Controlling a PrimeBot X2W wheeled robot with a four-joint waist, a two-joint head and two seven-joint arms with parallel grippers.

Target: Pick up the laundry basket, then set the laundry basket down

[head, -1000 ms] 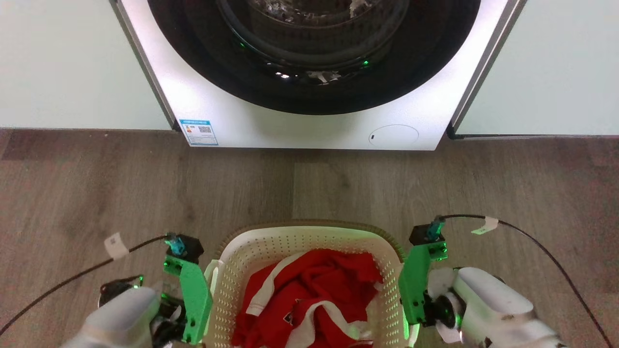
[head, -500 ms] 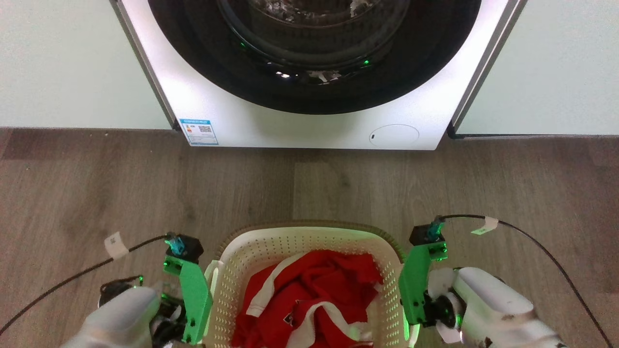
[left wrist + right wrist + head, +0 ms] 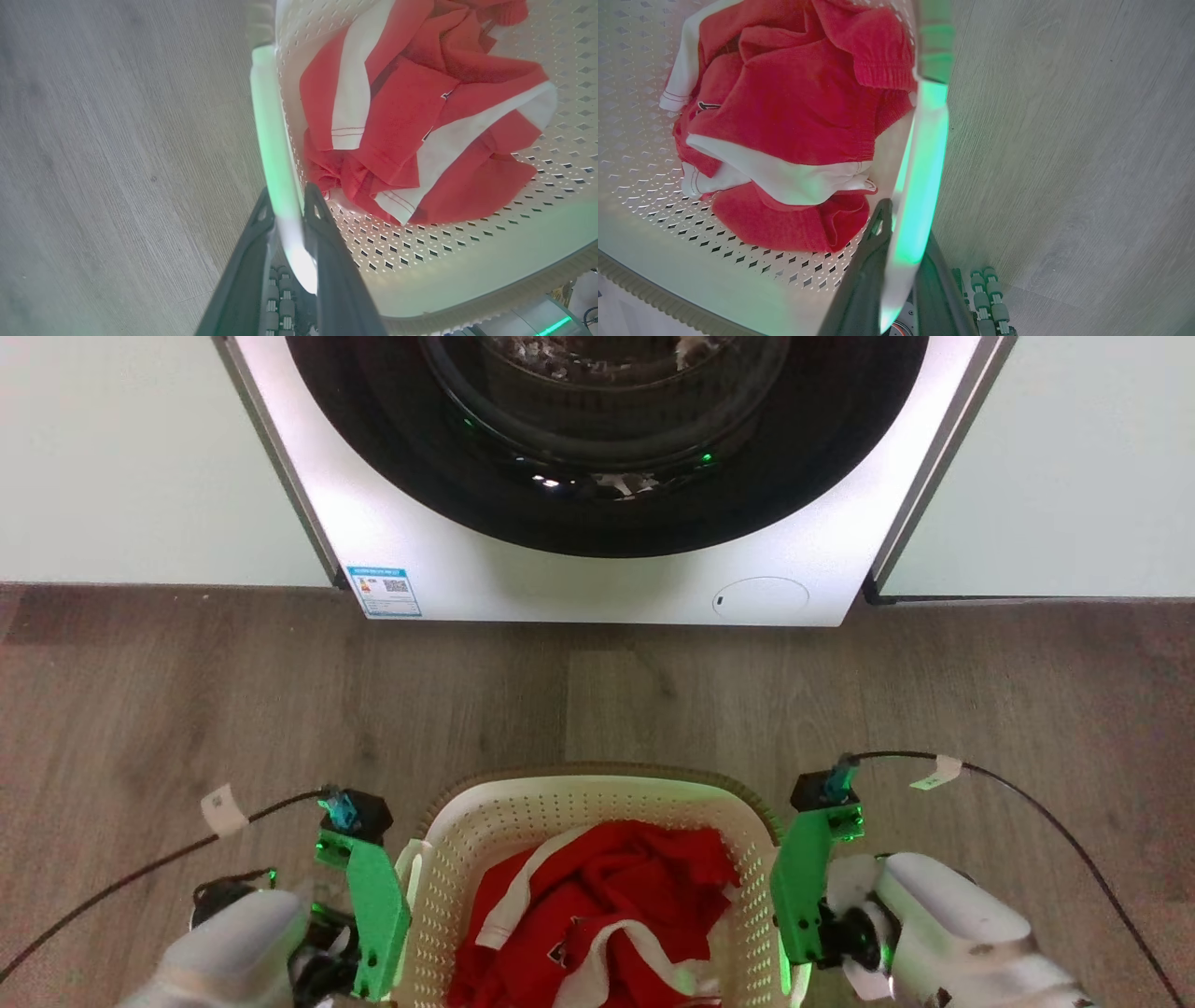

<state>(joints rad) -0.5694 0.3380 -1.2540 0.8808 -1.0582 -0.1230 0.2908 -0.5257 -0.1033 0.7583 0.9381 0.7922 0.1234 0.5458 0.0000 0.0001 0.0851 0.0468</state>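
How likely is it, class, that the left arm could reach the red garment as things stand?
Probably not: its fingers clamp the laundry basket handle and must let go first, though the garment lies uncovered.

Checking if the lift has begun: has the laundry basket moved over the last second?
No. In the head view the laundry basket has its far rim just as far below the washing machine as before.
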